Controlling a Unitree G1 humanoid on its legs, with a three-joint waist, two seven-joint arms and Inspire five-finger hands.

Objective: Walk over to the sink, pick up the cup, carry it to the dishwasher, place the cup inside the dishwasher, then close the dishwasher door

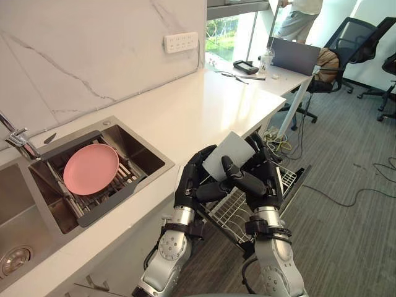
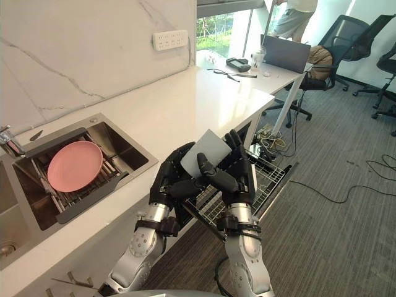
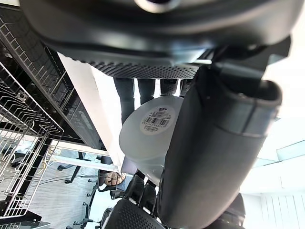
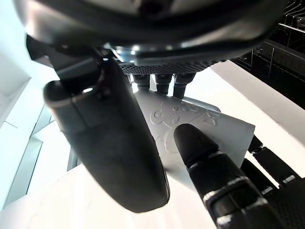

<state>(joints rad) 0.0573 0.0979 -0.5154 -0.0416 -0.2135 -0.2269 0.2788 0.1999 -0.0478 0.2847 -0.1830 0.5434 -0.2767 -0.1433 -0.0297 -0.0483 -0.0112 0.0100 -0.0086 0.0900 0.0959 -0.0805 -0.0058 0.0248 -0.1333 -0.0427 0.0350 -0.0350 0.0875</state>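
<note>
**Cup in both hands over the dishwasher rack, placement next**

You have the pale grey tapered plastic cup (image 1: 230, 153) clamped between both hands, held up in the air. Your left hand (image 1: 192, 182) has its fingers curled round the lower, narrower end. The left wrist view looks straight at the cup's labelled base, so the base faces that palm. Your right hand (image 1: 260, 179) wraps the other side, with its thumb laid across the cup's embossed wall. The cup is tilted, with its wider mouth pointing up and away from you.

Directly beneath your hands is the white wire rack (image 1: 230, 213) of the open dishwasher, pulled out past the edge of the white stone countertop (image 1: 204, 105). The steel sink (image 1: 145, 162) lies well to your left, with a round pink plate (image 1: 91, 168) resting on its drain grid.

By my reading, the pick-up and carry are done and you are at the placing step. The next move calls for lowering the cup into the rack and turning it so it settles between the wires rather than rolling. Loosen one hand first so the other can guide it down. Shutting the dishwasher is still to come.
</note>
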